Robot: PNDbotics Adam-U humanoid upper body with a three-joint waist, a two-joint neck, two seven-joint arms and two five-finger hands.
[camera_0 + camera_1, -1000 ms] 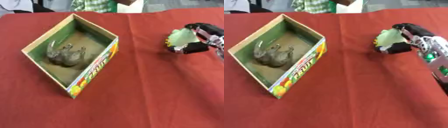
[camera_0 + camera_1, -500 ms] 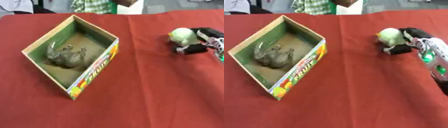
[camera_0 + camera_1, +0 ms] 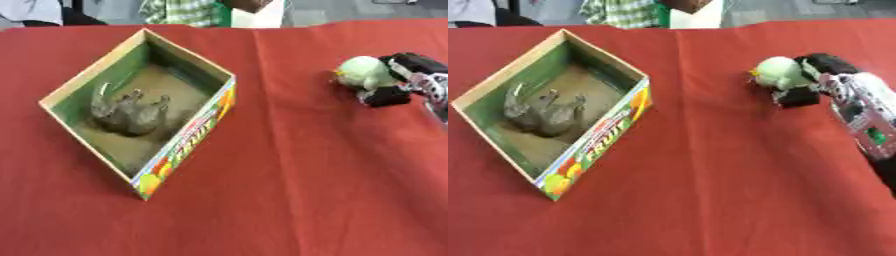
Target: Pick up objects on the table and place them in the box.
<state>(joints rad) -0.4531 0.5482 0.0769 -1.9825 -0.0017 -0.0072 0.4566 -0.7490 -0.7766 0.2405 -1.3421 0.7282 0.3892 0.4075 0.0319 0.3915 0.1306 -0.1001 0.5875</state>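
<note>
While your right hand (image 3: 815, 80) reaches in from the right edge of the view, its fingers are curled around a pale green round toy (image 3: 776, 71), with the thumb below and the dark fingers against the toy's right side; the toy sits at or just above the red tablecloth (image 3: 710, 190), and you cannot tell from these views whether it is lifted clear of the cloth. You have a small yellowish spot showing on the toy's left side, too small to make out further. Your silver forearm runs down and to the right from the hand, with a green light on it. Well apart to the left, your cardboard fruit box (image 3: 188, 137) stands open on the cloth, turned diamond-wise so one corner points toward you, its near outer wall printed with coloured fruit and lettering and its inner walls green. You already have a grey toy animal (image 3: 127, 111) lying on its side on the box floor, legs pointing up and to the right. Your left hand shows in neither view. At the far edge of the table a person in a checked shirt is partly visible.
</note>
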